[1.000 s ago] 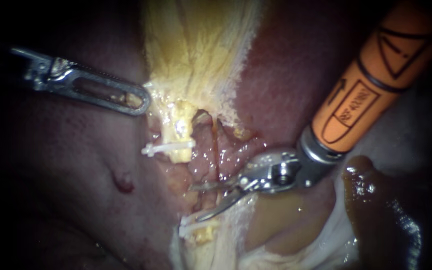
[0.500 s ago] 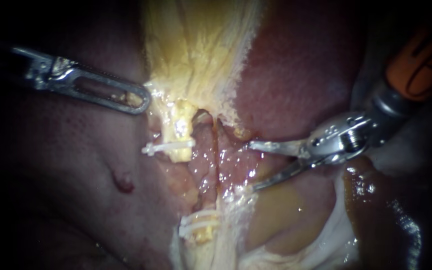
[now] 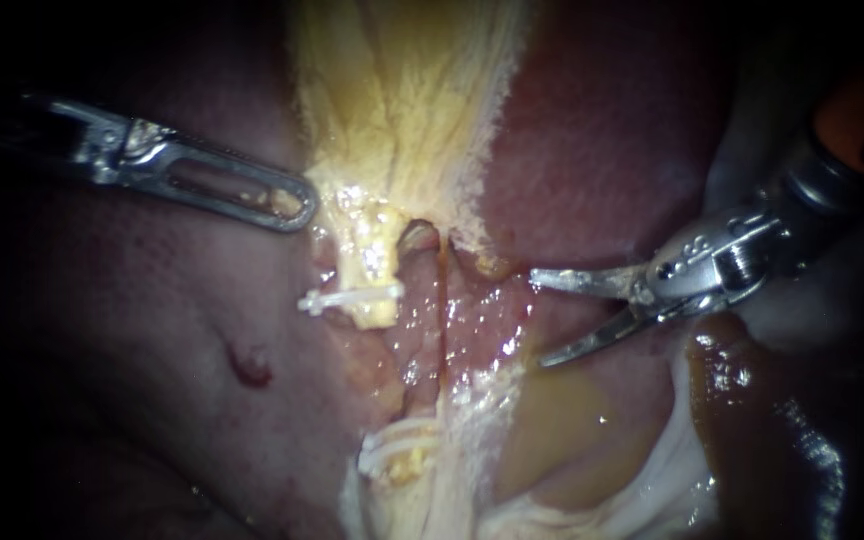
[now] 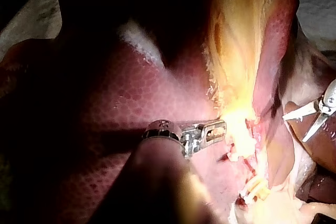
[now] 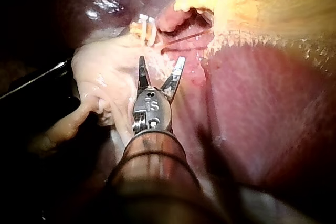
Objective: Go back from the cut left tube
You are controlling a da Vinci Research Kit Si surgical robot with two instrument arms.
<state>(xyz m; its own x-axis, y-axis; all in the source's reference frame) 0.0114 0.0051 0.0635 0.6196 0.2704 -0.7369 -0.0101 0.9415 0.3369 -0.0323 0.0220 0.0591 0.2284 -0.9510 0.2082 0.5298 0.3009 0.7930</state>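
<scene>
The cut left tube shows as two yellow stumps. The upper stump [image 3: 367, 262] bears one white clip [image 3: 350, 297], and the lower stump [image 3: 402, 468] bears white clips [image 3: 397, 445]. Wet pink tissue lies in the gap between them. A thin dark tube [image 3: 443, 300] runs just right of the gap. My right instrument [image 3: 538, 318] stands to the right of the cut, its two thin blades open and empty, also seen in its wrist view [image 5: 161, 61]. My left instrument [image 3: 287, 203] is shut on the yellow tissue's edge above the upper clip [image 4: 218, 128].
Dark red liver [image 3: 602, 130] lies on both sides of the yellow tissue band [image 3: 402, 90]. A glossy brown mass [image 3: 752, 420] and pale tissue [image 3: 652, 480] sit below my right instrument. A small red spot [image 3: 250, 365] marks the liver at left.
My right instrument has drawn back right and upward, away from the gap between the stumps, blades still open. My left instrument and the upper stump with its clip shifted slightly right.
</scene>
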